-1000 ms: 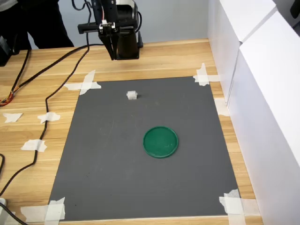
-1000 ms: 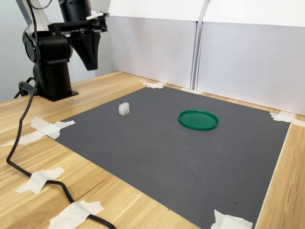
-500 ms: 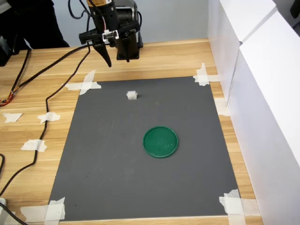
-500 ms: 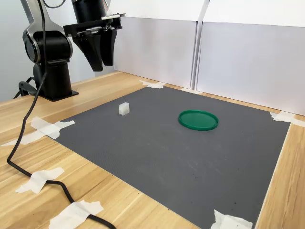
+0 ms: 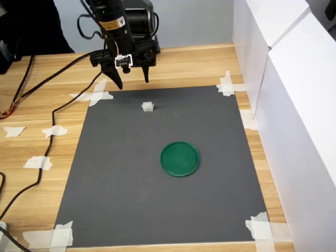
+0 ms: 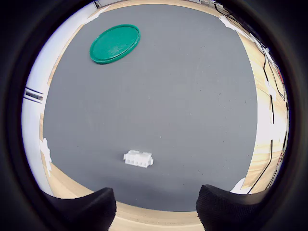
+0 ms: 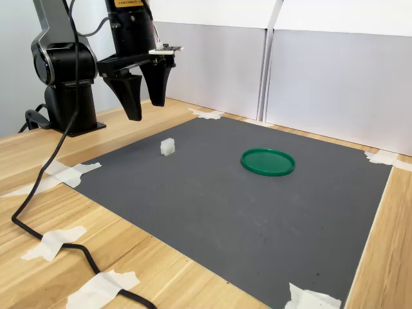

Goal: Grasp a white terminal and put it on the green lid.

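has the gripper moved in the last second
Yes. In the first exterior view the gripper has come out from above the bare wood toward the grey mat's far edge, closer to the white terminal, and its jaws now stand apart.

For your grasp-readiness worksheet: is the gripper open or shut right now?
Open. The gripper has its two fingers spread well apart, nothing between them, above the white terminal.

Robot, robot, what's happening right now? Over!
Gripper open, empty, above mat edge. White terminal untouched on mat. Green lid bare. Nothing between.
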### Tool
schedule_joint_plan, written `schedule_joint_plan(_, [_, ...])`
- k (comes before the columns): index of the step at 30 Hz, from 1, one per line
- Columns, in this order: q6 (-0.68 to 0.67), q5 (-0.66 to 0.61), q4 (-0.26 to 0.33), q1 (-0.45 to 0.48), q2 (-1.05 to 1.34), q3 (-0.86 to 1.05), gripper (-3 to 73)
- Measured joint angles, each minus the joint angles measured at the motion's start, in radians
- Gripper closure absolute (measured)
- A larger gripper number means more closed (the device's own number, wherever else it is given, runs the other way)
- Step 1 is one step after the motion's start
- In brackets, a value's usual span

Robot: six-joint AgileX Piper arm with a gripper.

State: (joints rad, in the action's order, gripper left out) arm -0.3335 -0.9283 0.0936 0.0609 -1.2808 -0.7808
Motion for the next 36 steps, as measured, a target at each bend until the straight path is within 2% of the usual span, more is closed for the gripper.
schedule_joint_plan(11, [-0.036,0.061,0.008,-0.001,-0.095,-0.002,-1.9])
schedule_joint_plan(19, [-0.012,0.065,0.015,-0.082,-0.115,-0.006,-1.8])
schedule_joint_plan(36, [-0.001,0.119,0.005,-0.083,-0.234,-0.006,-1.8])
